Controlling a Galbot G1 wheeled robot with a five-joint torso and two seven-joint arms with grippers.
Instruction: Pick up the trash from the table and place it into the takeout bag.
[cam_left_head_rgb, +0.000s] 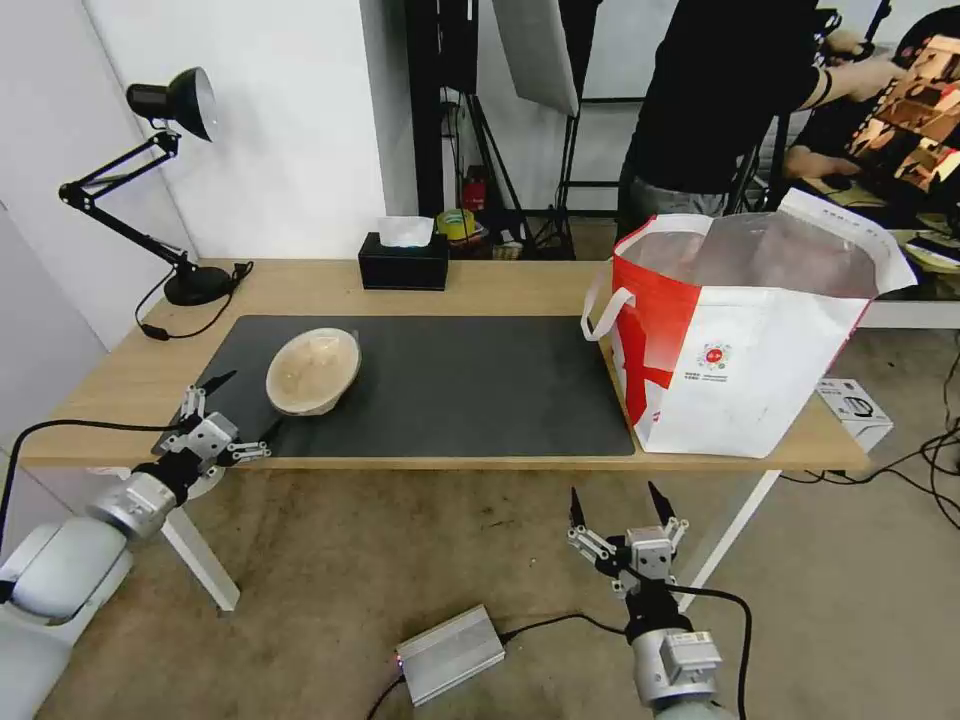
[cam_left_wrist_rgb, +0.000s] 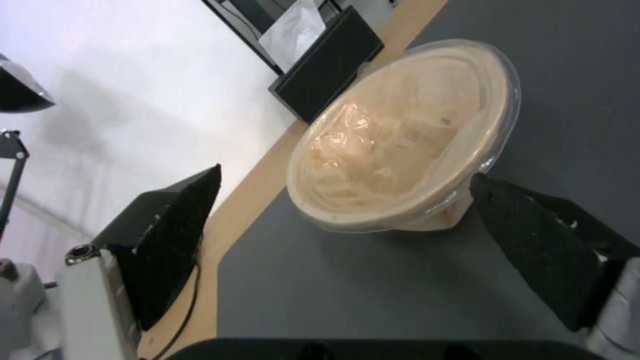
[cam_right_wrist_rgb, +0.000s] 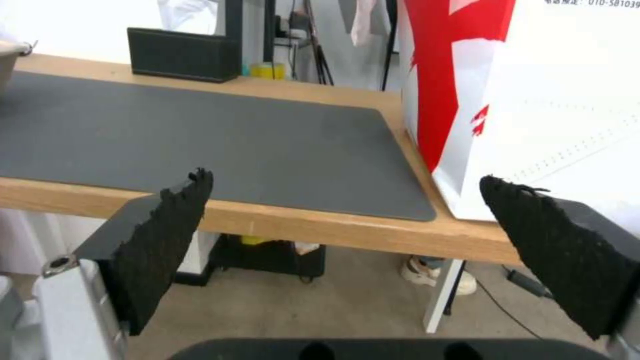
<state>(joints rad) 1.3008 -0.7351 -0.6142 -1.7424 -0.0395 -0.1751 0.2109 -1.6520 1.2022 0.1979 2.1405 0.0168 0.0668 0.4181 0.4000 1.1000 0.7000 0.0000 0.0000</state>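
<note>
A tan shallow pulp bowl (cam_left_head_rgb: 312, 370), the trash in view, sits tilted on the left part of the dark grey mat (cam_left_head_rgb: 470, 385) on the light-wood table (cam_left_head_rgb: 500, 285). Under its clear cover lies crumpled plastic (cam_left_wrist_rgb: 400, 140). My left gripper (cam_left_head_rgb: 250, 403) is open at the mat's front left corner, just short of the bowl, with its fingers (cam_left_wrist_rgb: 167, 240) spread narrower than the bowl. The takeout bag (cam_left_head_rgb: 740, 340) stands open at the table's right end, its foil lining showing. My right gripper (cam_left_head_rgb: 615, 495) is open just in front of the table's front edge, facing the bag (cam_right_wrist_rgb: 533, 100).
A black desk lamp (cam_left_head_rgb: 175, 100) and its cord occupy the back left corner. A black tissue box (cam_left_head_rgb: 404, 260) sits at the back edge. A small white box (cam_left_head_rgb: 852, 405) lies right of the bag. A silver box (cam_left_head_rgb: 450, 652) with cables lies on the floor.
</note>
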